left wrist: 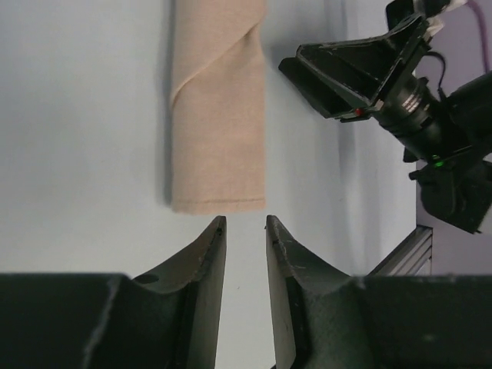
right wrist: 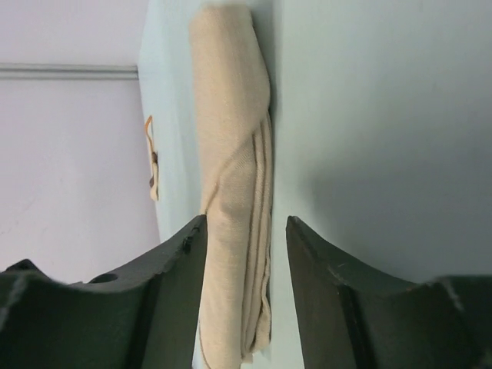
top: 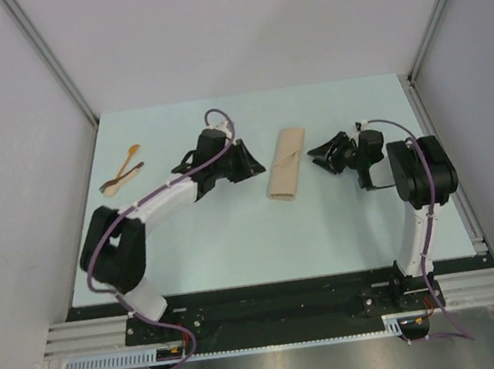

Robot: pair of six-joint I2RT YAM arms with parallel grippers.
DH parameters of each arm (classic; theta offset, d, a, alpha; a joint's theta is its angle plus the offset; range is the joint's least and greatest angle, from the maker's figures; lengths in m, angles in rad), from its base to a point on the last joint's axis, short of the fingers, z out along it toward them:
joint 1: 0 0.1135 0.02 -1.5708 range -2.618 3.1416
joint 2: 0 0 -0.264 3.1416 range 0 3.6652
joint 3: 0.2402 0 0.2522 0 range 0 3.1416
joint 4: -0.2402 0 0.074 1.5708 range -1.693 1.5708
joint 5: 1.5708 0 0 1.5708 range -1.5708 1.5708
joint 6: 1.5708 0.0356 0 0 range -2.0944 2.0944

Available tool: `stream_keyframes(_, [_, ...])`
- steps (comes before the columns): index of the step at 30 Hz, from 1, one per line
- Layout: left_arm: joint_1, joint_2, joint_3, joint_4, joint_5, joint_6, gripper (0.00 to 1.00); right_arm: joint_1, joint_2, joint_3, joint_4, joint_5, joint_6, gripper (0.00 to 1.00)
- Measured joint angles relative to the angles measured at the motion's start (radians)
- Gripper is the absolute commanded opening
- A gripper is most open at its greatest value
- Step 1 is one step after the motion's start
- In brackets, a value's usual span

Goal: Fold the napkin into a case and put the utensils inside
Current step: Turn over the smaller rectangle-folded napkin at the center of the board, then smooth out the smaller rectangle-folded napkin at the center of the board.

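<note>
Since the napkin already lies folded into a narrow case at the middle of the table, I judge the folding done and only the filling left. All three utensils lie well apart from it near the far left corner. My left gripper hangs just short of the case's end, narrowly parted and empty, and my right gripper stands parted somewhat wider at its other side, holding nothing.

On the surface, the case lies between left pincer and right pincer; the utensils (all three together) lie far left.
</note>
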Motion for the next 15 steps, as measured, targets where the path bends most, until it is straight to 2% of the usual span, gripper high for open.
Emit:
stream_keyframes(5, [-0.058,0.201,0.130,0.067,0.022,-0.018,0.28,-0.043,-0.109,0.132,-0.274,-0.011,-0.227,0.51])
stream_keyframes(8, [-0.084,0.276,0.161,0.098,0.023,-0.029,0.27,-0.030,-0.121,0.241,-0.401,-0.015,-0.336,0.44])
stream_keyframes(10, [-0.096,0.308,0.163,0.121,0.024,-0.041,0.26,-0.019,-0.105,0.316,-0.459,-0.034,-0.379,0.36])
stream_keyframes(15, [-0.132,0.371,0.158,0.183,0.029,-0.075,0.24,0.016,0.000,0.491,-0.514,-0.097,-0.441,0.33])
